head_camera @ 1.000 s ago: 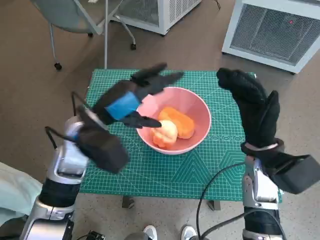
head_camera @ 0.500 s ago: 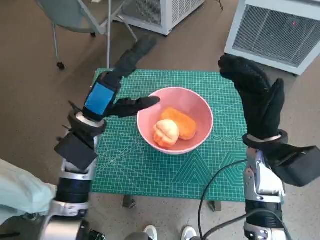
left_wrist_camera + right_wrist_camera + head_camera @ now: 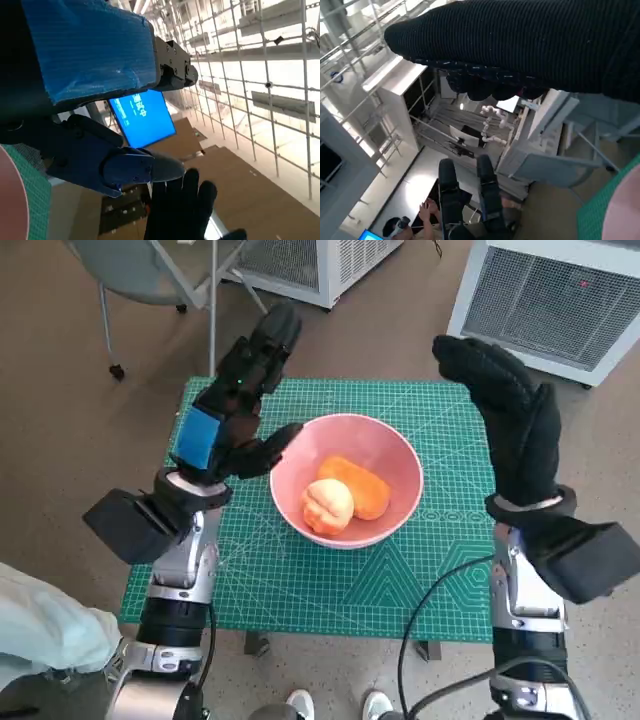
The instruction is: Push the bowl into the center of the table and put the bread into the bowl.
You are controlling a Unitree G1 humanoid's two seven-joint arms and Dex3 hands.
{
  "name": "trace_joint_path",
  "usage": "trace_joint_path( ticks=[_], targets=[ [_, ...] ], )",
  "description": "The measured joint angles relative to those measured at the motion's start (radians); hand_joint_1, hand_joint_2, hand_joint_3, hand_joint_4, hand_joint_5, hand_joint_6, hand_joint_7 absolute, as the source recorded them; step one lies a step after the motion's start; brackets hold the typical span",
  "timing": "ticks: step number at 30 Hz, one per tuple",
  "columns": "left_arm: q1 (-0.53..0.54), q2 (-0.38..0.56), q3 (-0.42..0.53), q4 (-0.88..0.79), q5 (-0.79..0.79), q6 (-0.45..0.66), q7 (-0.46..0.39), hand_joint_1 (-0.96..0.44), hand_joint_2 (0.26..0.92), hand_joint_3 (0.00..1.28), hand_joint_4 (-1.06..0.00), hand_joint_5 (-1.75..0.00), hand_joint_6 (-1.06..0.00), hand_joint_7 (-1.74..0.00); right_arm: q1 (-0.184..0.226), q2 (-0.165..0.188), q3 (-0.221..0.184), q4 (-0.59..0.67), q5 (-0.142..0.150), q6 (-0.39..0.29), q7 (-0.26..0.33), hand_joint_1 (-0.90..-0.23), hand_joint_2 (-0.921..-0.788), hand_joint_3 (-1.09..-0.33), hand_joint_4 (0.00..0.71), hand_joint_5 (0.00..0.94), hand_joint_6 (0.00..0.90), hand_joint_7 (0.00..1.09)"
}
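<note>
Both hands hang above the bench (image 3: 300, 590) and we see nothing held in either. Our left hand (image 3: 235, 415), black with blue tape across its back, is raised just beside the pink bowl (image 3: 346, 482), on the side towards the chair (image 3: 150, 270); its fingers are spread and point up and away from us, and its thumb reaches towards the bowl's rim, though we cannot tell whether it touches. Our right hand (image 3: 505, 420), in the black knitted glove, stands upright on the bowl's opposite side, a little apart from the rim, fingers extended and grasping nothing.

We find the bowl on the green cutting mat that covers the bench, close to the mat's middle. Inside the bowl lie two pieces of bread: a pale round roll (image 3: 328, 505) on the side nearer us, and an orange oblong piece (image 3: 355, 485) touching it, set further from us and towards the right hand.

Beyond the bowl, past the far edge of the bench, we see two white grilled cabinets on the floor, one (image 3: 550, 300) behind the right hand. Through the left wrist camera we see the taped back of that hand (image 3: 85, 50) and the gloved right hand (image 3: 185, 210) below it, with a sliver of the bowl's pink rim (image 3: 10, 200) at the edge.
</note>
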Motion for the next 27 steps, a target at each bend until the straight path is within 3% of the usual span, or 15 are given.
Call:
trace_joint_path(
  ticks=[27],
  targets=[
    [0.001,-0.004,0.005,0.036,0.012,-0.056,-0.019,-0.69,0.921,0.45,-0.11,0.0,-0.22,0.0,0.0,0.0,0.0,-0.026,-0.002,0.027,-0.001,-0.689,-0.921,-0.775,0.141,0.0,-0.001,0.49]
  ],
)
